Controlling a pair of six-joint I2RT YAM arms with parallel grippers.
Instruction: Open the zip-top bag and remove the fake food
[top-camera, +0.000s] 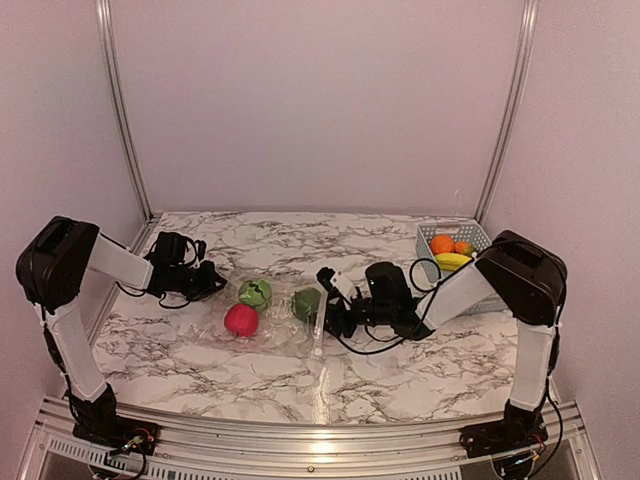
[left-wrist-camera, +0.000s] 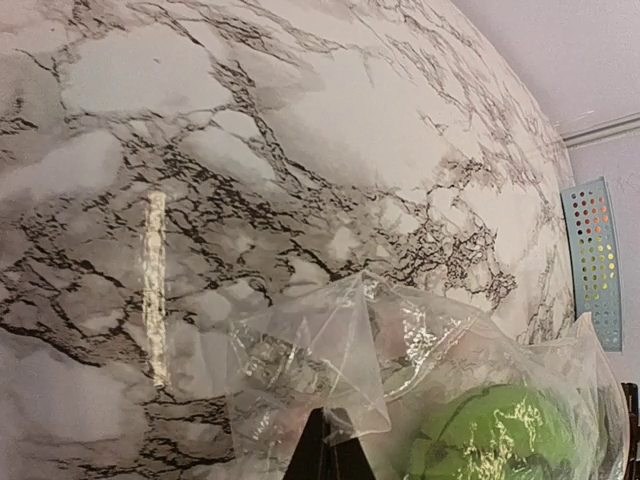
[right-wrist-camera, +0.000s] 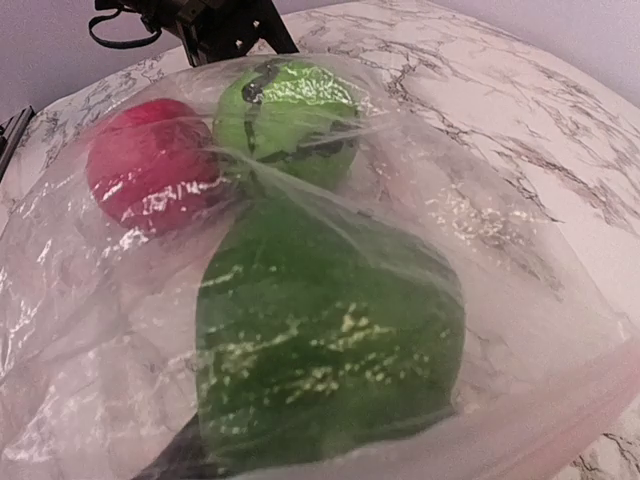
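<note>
The clear zip-top bag (top-camera: 268, 325) lies crinkled at the table's middle; it also shows in the left wrist view (left-wrist-camera: 400, 330) and the right wrist view (right-wrist-camera: 520, 300). Inside it are a red-pink piece (top-camera: 240, 319) (right-wrist-camera: 150, 165), a light green piece (top-camera: 255, 292) (left-wrist-camera: 485, 440) (right-wrist-camera: 285, 115) and a dark green piece (top-camera: 306, 303) (right-wrist-camera: 330, 330). My left gripper (top-camera: 207, 280) (left-wrist-camera: 335, 455) is shut on the bag's far left corner. My right gripper (top-camera: 333, 308) (right-wrist-camera: 320, 410) is at the bag's right edge, closed round the dark green piece; one dark finger (right-wrist-camera: 170, 460) shows, the other is hidden.
A light blue slotted basket (top-camera: 478, 238) (left-wrist-camera: 592, 260) stands at the back right holding orange pieces (top-camera: 442, 243) and a yellow banana (top-camera: 452, 261). The left gripper (right-wrist-camera: 215, 25) shows beyond the bag in the right wrist view. Metal posts frame the back wall.
</note>
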